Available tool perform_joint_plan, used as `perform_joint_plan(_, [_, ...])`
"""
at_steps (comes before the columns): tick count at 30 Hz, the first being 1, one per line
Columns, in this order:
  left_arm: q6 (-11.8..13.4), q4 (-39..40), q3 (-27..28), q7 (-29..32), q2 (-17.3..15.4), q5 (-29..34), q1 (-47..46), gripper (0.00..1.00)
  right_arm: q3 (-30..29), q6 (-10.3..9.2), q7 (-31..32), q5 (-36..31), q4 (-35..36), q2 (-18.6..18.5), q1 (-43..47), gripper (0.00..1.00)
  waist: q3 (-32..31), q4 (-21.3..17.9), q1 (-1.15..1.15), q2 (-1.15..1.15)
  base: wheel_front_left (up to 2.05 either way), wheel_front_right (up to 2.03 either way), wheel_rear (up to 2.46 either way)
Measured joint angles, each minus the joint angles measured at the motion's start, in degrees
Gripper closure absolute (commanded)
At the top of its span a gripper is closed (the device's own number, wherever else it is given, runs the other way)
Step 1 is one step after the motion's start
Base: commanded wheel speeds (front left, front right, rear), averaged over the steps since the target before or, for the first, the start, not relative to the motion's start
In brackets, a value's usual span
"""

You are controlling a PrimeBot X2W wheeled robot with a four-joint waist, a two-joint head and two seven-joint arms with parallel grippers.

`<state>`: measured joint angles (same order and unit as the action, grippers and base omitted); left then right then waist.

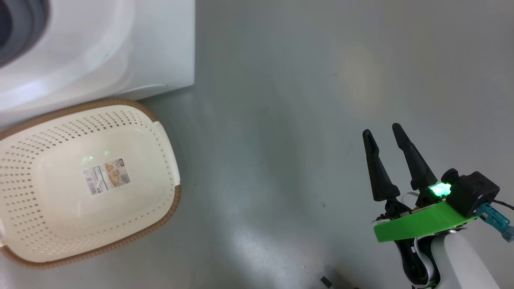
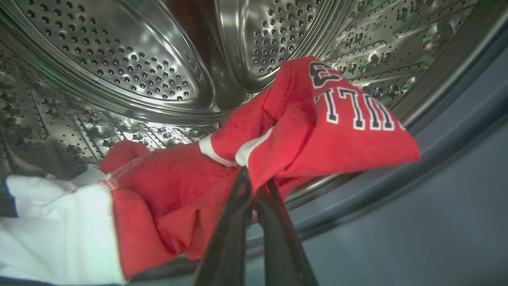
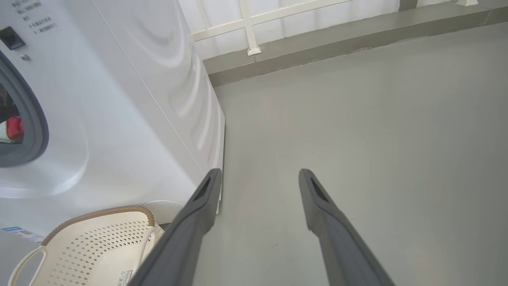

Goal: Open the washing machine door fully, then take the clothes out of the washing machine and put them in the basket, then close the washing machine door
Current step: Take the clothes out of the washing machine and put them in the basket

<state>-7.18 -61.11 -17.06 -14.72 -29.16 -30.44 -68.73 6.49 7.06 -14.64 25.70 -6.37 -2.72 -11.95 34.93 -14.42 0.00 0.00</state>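
Inside the perforated steel drum (image 2: 119, 67), my left gripper (image 2: 254, 174) is shut on a fold of the red clothes (image 2: 301, 131), which carry white lettering and a white part at the lower left. The white washing machine (image 1: 120, 44) fills the head view's upper left, its grey rubber ring (image 1: 28, 28) at the corner. The cream basket (image 1: 80, 180) with a brown rim sits on the floor in front of it, holding nothing but a barcode sticker. My right gripper (image 1: 381, 130) hangs open over bare floor, far right of the basket. The door is out of view.
Grey floor (image 1: 281, 120) stretches between the basket and my right arm. In the right wrist view the washing machine (image 3: 119, 99) stands at left, the basket (image 3: 91, 246) below it, and a low grey ledge (image 3: 337, 43) with white railing runs along the back.
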Motion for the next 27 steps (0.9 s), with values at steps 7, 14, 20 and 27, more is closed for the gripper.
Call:
perform_joint_plan(7, [0.1, 6.3, 6.7, 0.0, 1.7, 1.9, 6.4, 1.0, -0.3, 0.0, 0.0, -0.5, -0.8, 0.0, 0.1, 0.0, -2.9, 1.3, 0.0, 0.0, 0.0, 0.0, 0.0])
perform_joint_plan(14, [0.1, 15.2, 17.6, 0.0, 6.2, 4.7, 14.4, 1.0, -1.9, 0.0, 0.0, -1.0, -1.5, 0.0, 1.5, 0.0, -6.2, 3.3, 0.0, 0.0, 0.0, 0.0, 0.0])
perform_joint_plan(20, [0.1, 24.7, 24.3, 0.0, 11.1, 8.8, 21.4, 1.0, -3.8, 0.0, 0.0, -1.1, -1.5, 0.0, 2.1, 0.0, -8.0, 5.8, 0.0, 0.0, 0.0, 0.0, 0.0])
perform_joint_plan(27, [0.0, 36.4, 27.1, 0.0, 15.7, 10.5, 29.5, 1.0, -4.9, 0.0, 0.0, -1.1, -1.5, 0.0, 2.6, 0.0, -9.6, 8.3, 0.0, 0.0, 0.0, 0.0, 0.0])
